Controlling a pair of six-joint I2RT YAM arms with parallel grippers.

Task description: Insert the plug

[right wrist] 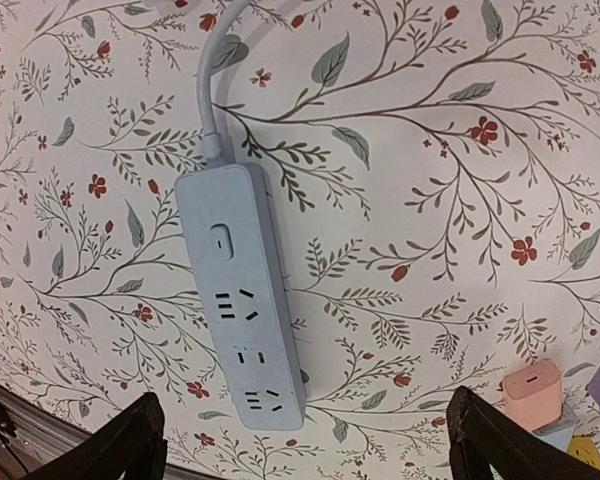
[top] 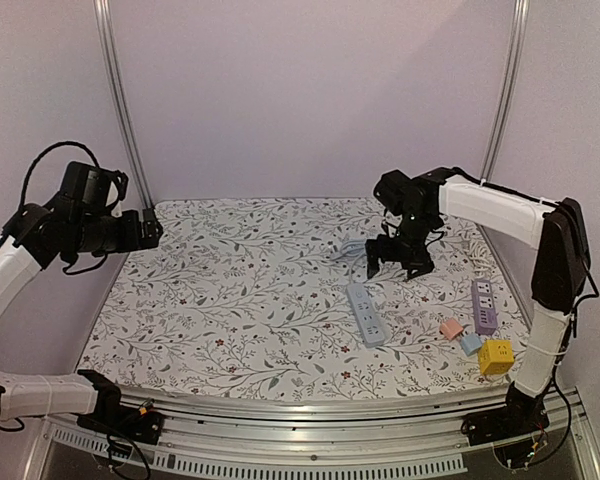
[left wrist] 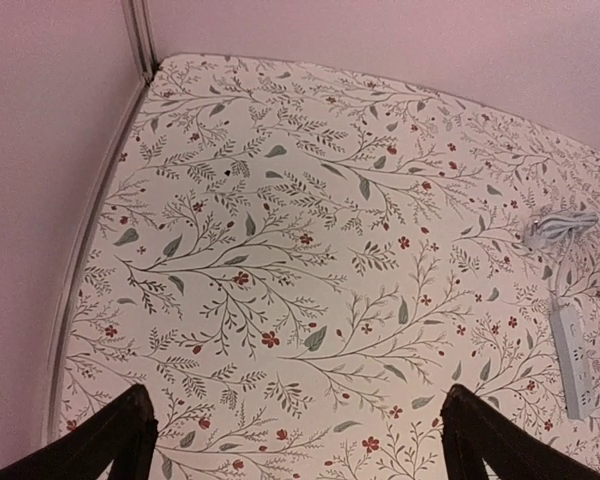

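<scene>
Overhead, right hand (top: 396, 268) hangs spread above power strip (top: 366, 313)

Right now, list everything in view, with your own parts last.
blue-grey power strip: one, pale blue-grey, flat at mid-table
cable: one, pale grey, bundled behind that strip
purple power strip: one, purple, near the right edge
pink cube: one, pink, front right
light blue cube: one, light blue, beside the pink one
yellow cube: one, yellow, nearest the front right
cloth: one, white floral print, covering the table
left hand: one, black, open, empty, rear left
right hand: one, black, open, empty, by the cable
</scene>
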